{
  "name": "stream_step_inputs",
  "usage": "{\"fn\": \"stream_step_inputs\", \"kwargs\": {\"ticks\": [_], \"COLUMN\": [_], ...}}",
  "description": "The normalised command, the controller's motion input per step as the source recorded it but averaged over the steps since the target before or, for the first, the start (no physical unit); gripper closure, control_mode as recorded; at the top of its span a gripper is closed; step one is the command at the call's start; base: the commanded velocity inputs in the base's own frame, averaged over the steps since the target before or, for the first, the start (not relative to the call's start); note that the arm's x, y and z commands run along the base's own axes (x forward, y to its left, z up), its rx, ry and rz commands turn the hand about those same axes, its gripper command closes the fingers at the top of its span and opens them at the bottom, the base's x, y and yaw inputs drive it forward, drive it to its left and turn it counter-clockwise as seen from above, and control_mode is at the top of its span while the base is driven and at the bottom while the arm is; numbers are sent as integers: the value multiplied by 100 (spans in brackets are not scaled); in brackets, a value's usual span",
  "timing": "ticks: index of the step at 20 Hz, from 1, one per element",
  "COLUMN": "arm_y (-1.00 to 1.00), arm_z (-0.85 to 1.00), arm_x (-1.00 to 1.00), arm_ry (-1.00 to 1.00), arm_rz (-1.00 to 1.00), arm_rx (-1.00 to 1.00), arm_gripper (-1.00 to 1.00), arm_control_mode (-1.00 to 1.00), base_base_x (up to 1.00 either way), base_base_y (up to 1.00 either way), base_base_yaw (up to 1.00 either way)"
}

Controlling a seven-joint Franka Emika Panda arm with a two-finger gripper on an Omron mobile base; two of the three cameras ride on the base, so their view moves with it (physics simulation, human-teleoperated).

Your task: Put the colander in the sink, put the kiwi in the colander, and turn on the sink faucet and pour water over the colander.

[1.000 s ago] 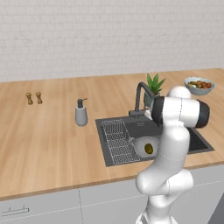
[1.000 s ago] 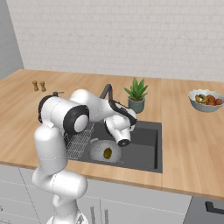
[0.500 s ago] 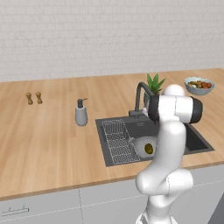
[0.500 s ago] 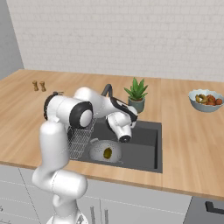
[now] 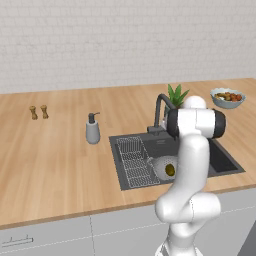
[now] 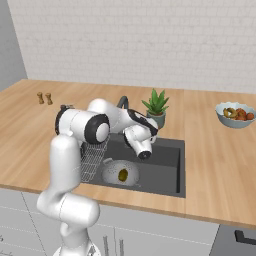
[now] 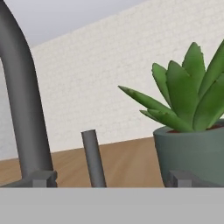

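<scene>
Wooden surface runs under a pale brick wall, and the dark sink is let into it. Starting at the hand, the fingers are seen spread wide apart with nothing between them, their tips just rising at the bottom of the hand view; one tip sits at the foot of the faucet and the other tip in front of the plant pot. Between them a thin upright lever is framed, judged to be the faucet handle, though contact with it cannot be told. From the right base view the hand hangs above the sink, close to the faucet and the plant. The main risk is judged to lie here: the pot stands just beside the faucet, so a sideways sweep at the lever could knock it, or the open fingers could slide past the slim lever without moving it. A spout turned away from the colander would send water onto bare basin instead. As for containers, the colander rests in the sink beside the wire rack and holds the kiwi; the bowl far along the surface holds mixed fruit. A soap dispenser stands left of the sink.
</scene>
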Motion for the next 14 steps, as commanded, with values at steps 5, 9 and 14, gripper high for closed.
{"fn": "stream_step_inputs", "kwargs": {"ticks": [5, 9, 14], "arm_y": [0, 0, 0], "arm_z": [0, 0, 0], "arm_x": [20, 9, 14], "arm_ry": [0, 0, 0], "arm_rz": [0, 0, 0], "arm_rx": [0, 0, 0], "arm_gripper": [-100, -100, -100], "arm_control_mode": [-100, -100, -100], "base_base_x": [0, 0, 0], "base_base_y": [0, 0, 0], "base_base_yaw": [0, 0, 0]}}
